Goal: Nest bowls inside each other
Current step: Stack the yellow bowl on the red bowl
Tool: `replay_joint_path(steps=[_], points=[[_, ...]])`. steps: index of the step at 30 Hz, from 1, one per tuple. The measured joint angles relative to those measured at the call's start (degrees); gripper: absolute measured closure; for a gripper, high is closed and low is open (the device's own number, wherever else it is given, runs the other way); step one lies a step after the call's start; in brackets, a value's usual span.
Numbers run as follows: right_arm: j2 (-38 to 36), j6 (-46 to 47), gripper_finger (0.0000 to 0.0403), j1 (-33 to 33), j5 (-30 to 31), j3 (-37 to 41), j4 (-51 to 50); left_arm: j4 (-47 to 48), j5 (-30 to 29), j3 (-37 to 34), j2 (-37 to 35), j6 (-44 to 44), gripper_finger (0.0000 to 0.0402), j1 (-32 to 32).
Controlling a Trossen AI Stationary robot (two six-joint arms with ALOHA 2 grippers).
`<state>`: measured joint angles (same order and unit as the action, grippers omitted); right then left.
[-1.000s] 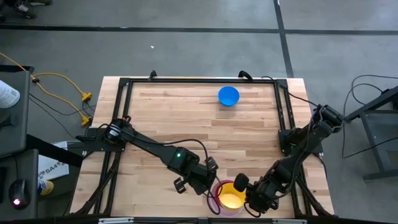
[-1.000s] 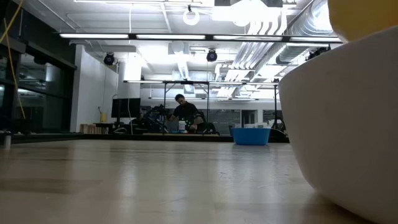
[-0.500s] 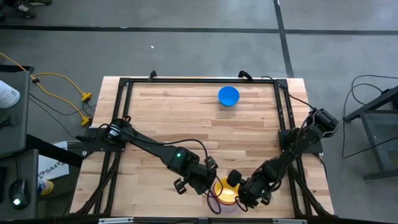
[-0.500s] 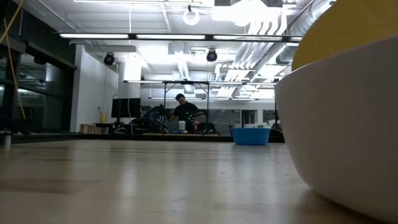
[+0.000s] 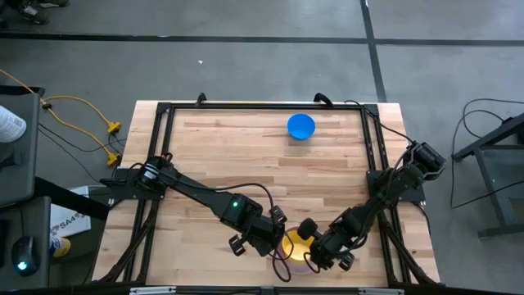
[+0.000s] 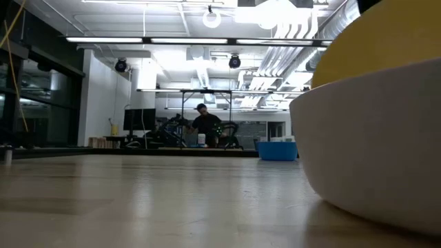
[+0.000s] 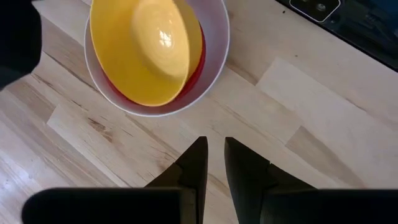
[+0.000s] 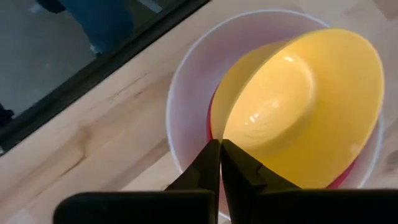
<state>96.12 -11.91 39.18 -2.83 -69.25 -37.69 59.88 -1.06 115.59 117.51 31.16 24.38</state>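
A white bowl (image 8: pixel 180 112) stands near the table's front edge with a pink bowl (image 8: pixel 348 177) inside it. A yellow bowl (image 8: pixel 292 106) lies tilted in the pink one, its raised side standing above the white rim (image 6: pixel 372 83) in the low view. My right gripper (image 8: pixel 219 146) is shut at the yellow bowl's rim, on the stack's right (image 5: pixel 309 247). My left gripper (image 7: pixel 213 152) hovers just left of the stack (image 5: pixel 277 239), open by a narrow gap, with nothing between its fingers. A blue bowl (image 5: pixel 300 126) sits upright on its base near the far edge. My right gripper pinches the yellow bowl's rim (image 8: pixel 219 129) between its two fingertips. It comes slanting down from the table's right side. The bowl is tilted, its held side raised, and its underside rests in the pink bowl.
A black frame rail (image 8: pixel 124 56) runs along the table's edges, close to the stack at the front. Bare wood (image 5: pixel 270 168) lies between the stack and the blue bowl. In the low view a person (image 6: pixel 207 125) is in the room behind the table.
My right gripper has gone down and toward the table's left edge, rolling a little, with the yellow bowl. The yellow bowl now sits lower in the white bowl, still tilted. The white bowl has slid slightly toward the table's left.
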Motion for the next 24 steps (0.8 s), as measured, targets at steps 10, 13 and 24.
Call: replay_joint_path(steps=[10, 13, 24], points=[[0.0, 0.1, 0.04, 0.2, -0.5, 0.0, 0.6, 0.1, 0.0, 0.0, 0.0, 0.0, 0.035, 0.0], [0.0, 0.1, 0.04, 0.2, -0.2, 0.0, 0.7, 0.1, 0.0, 0.0, 0.0, 0.0, 0.035, 0.0], [0.0, -1.4, 0.04, 1.3, 5.0, 0.0, 0.7, 0.3, -0.1, 0.0, 0.0, -3.2, 0.035, 0.0]])
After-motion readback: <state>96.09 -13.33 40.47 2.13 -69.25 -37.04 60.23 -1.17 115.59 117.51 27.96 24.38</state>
